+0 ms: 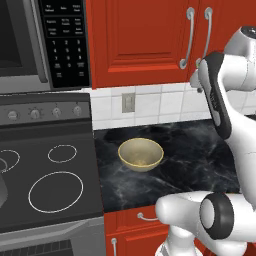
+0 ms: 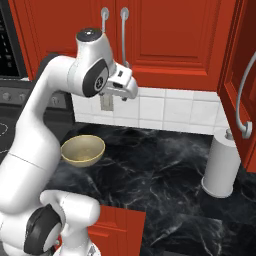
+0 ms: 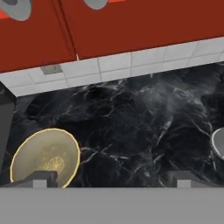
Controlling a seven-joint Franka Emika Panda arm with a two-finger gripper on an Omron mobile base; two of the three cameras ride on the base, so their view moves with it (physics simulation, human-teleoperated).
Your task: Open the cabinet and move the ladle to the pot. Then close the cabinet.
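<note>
Your gripper (image 3: 111, 178) hung spread wide and empty above the counter (image 3: 144, 122). The cabinet (image 2: 165, 35) overhead was closed; you needed to rise squarely to its handles (image 2: 124, 35).

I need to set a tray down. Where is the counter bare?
The counter is bare between the bowl and the paper roll, back to the tiled wall. Left of the bowl the stove begins.
</note>
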